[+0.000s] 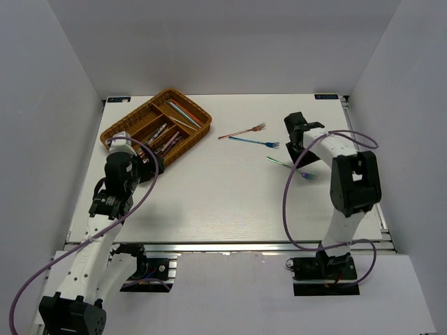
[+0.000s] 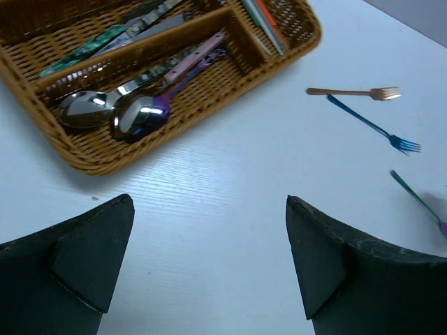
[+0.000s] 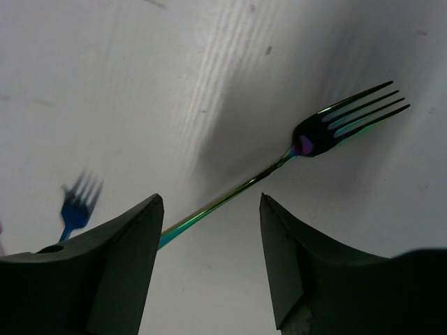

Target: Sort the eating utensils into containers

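Right wrist view: iridescent fork (image 3: 279,164) flat on the table (image 3: 105,84), handle running through the gap between the fingers of the right gripper (image 3: 209,202).
Right fingers: apart, nothing clamped, no contact with the fork visible.
Fork axis: diagonal to the gap; tines are out ahead of the fingertips and off to one side, and the handle tail vanishes behind the opposite finger (image 3: 105,279).
Height: cannot tell how far the tips sit above the table.
Key relation: handle is between the pads but skewed, so the move likely needs a small wrist turn, then drop and close on the handle.
Nearer arm: right, clearly; in the top external view the fork lies just beside that gripper and well apart from the other one.
Other arm: left gripper (image 2: 209,209) fingers apart, empty, over bare table, wicker tray (image 2: 91,164) just ahead of the tips.
Tray contents: spoons (image 2: 140,115) and other utensils lie lengthwise in the compartments.
Loose forks: blue fork (image 3: 75,202), blurred, beyond the tail-side finger; rose-gold fork (image 2: 353,92) near it.
Risk: the thin handle may pivot if pinched off-square.
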`<action>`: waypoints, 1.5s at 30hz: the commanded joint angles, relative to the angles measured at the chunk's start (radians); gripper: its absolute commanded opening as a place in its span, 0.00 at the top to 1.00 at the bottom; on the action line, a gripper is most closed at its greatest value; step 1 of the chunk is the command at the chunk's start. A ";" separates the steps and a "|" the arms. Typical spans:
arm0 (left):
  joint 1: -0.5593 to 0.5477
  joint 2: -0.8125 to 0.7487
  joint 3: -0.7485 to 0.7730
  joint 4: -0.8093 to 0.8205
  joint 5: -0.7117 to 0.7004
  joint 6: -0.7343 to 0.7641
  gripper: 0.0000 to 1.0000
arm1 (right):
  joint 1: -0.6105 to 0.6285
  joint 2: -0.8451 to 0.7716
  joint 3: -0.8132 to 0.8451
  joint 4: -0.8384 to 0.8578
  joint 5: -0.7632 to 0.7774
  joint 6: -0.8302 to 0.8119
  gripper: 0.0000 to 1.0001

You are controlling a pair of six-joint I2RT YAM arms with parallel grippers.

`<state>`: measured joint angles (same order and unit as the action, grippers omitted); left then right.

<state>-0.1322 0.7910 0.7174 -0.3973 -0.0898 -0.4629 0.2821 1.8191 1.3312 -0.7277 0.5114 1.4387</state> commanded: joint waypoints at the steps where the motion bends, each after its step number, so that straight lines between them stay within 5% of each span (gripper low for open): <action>1: -0.049 -0.032 0.022 0.012 -0.019 0.024 0.02 | -0.037 0.103 0.100 -0.183 -0.073 0.147 0.40; 10: -0.073 -0.038 0.024 0.015 0.010 0.035 0.02 | -0.057 0.177 -0.003 -0.139 -0.115 0.206 0.46; 19: -0.072 -0.038 0.020 0.025 0.027 0.036 0.02 | -0.080 0.112 -0.125 -0.128 -0.140 0.275 1.00; 21: -0.075 -0.032 0.017 0.032 0.070 0.035 0.02 | -0.080 0.038 -0.171 -0.116 -0.128 0.281 1.00; 24: -0.079 -0.007 0.031 0.066 0.196 0.006 0.02 | -0.058 -0.111 -0.248 0.020 -0.119 0.119 1.00; 25: -0.078 0.004 0.042 0.075 0.243 -0.008 0.02 | -0.041 -0.156 -0.277 0.204 -0.128 0.024 1.00; 29: -0.078 0.069 0.097 0.173 0.447 -0.130 0.02 | 0.127 -0.363 -0.417 0.688 -0.359 -0.735 1.00; 32: -0.078 0.118 0.131 0.279 0.539 -0.235 0.02 | 0.245 -0.408 -0.396 0.653 -0.576 -1.051 1.00; 37: -0.089 0.174 0.079 0.547 0.696 -0.378 0.02 | 0.411 -0.411 -0.292 0.565 -0.715 -1.118 1.00; 45: -0.106 0.230 0.077 0.385 0.579 -0.185 0.05 | 0.638 -0.270 -0.044 0.522 -0.627 -1.018 1.00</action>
<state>-0.2329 1.0000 0.7952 0.0345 0.5114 -0.7128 0.8692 1.5047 1.1774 -0.1886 -0.1371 0.4408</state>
